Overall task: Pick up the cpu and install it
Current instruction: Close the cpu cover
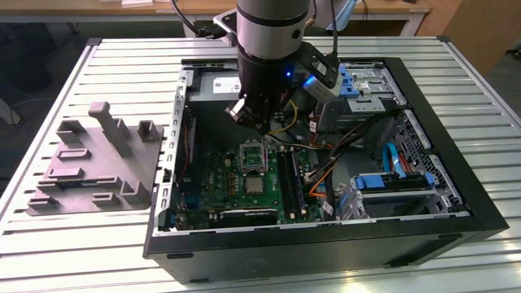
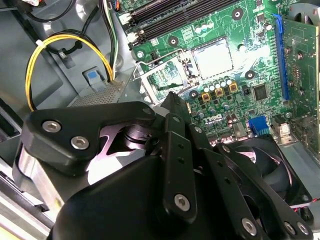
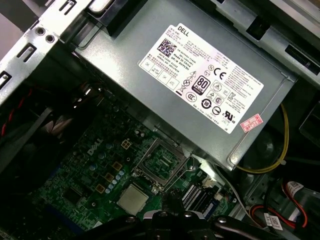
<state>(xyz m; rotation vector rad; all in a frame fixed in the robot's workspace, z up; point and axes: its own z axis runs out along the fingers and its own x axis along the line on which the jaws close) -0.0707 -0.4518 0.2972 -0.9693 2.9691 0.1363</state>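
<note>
- Green motherboard (image 1: 244, 180) dotted with small parts.
- Pale silver-grey cpu (image 3: 132, 197).
- Grey metal box (image 3: 200, 75) bearing a white label (image 3: 205, 75).
- Yellow cable (image 2: 65, 42).
- Black claw (image 2: 172, 107).
- White ribbed tabletop (image 1: 82, 256).
- Black computer case (image 1: 326, 244).

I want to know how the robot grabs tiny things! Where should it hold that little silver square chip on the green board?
The small flat silver-grey square cpu lies flat on the green motherboard, metal top facing up, beside the open silver socket frame. Coming straight down from above and pinching two opposite edges probably works best, since its flat top offers nothing to grab.
</note>
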